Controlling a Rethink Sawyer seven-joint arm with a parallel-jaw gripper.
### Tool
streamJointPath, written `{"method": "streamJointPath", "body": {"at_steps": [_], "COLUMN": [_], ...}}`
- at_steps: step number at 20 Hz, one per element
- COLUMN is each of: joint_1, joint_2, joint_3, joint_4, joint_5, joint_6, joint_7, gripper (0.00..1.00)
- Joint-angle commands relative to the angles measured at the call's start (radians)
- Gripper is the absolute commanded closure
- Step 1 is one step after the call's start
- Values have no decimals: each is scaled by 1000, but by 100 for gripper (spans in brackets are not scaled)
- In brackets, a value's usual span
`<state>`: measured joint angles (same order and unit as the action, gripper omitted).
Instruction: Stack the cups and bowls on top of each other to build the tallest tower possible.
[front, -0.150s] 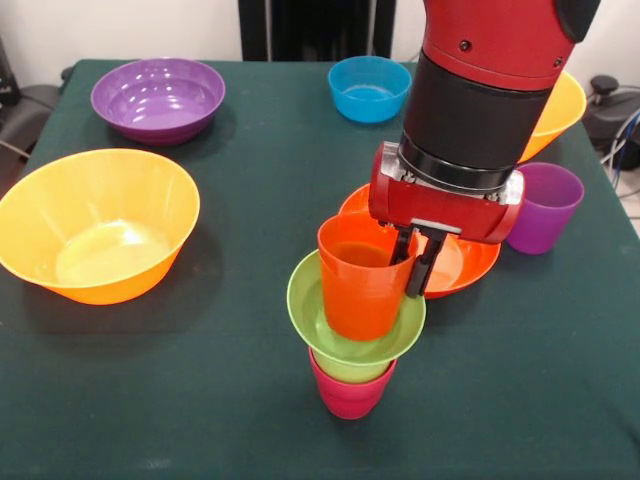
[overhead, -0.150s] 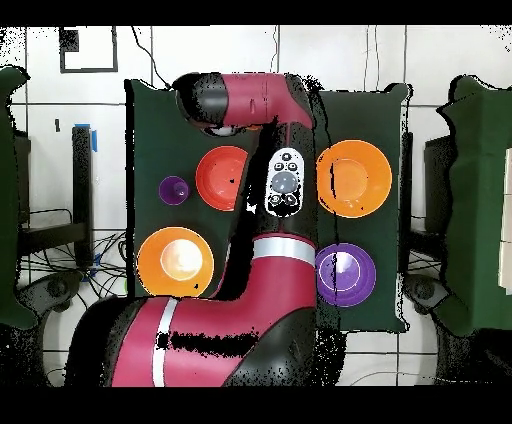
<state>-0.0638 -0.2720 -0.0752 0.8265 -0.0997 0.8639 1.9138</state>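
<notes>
Orange-red cup (front, -0.150s: 360, 285) stands upright, mouth up, atop the tower (front, -0.150s: 353, 335) at bench (front, -0.150s: 150, 400) centre, nested in the lime green bowl (front, -0.150s: 312, 310) above a crimson cup (front, -0.150s: 350, 395); long axis vertical. Pincer (front, -0.150s: 412, 262) pinches its rim at 3 o'clock. Red-orange bowl (front, -0.150s: 465, 265) sits just behind; purple cup (front, -0.150s: 545, 205) at 2 o'clock.

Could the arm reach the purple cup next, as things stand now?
Probably not at once: the claw is shut on the rim of the orange-red cup in the green bowl. Once it lets go, the purple cup stands upright just beside the arm, with nothing over it.
</notes>
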Motion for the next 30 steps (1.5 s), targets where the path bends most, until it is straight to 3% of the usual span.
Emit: {"method": "streamJointPath", "body": {"at_steps": [1, 9, 30], "joint_1": [23, 25, 28], "joint_2": [8, 31, 21], "joint_3": [35, 11, 11], "joint_4": [88, 43, 51], "joint_5": [7, 1, 38], "joint_6": [-50, -28, -13], "joint_7": [152, 148, 117], "gripper": [100, 100, 100]}}
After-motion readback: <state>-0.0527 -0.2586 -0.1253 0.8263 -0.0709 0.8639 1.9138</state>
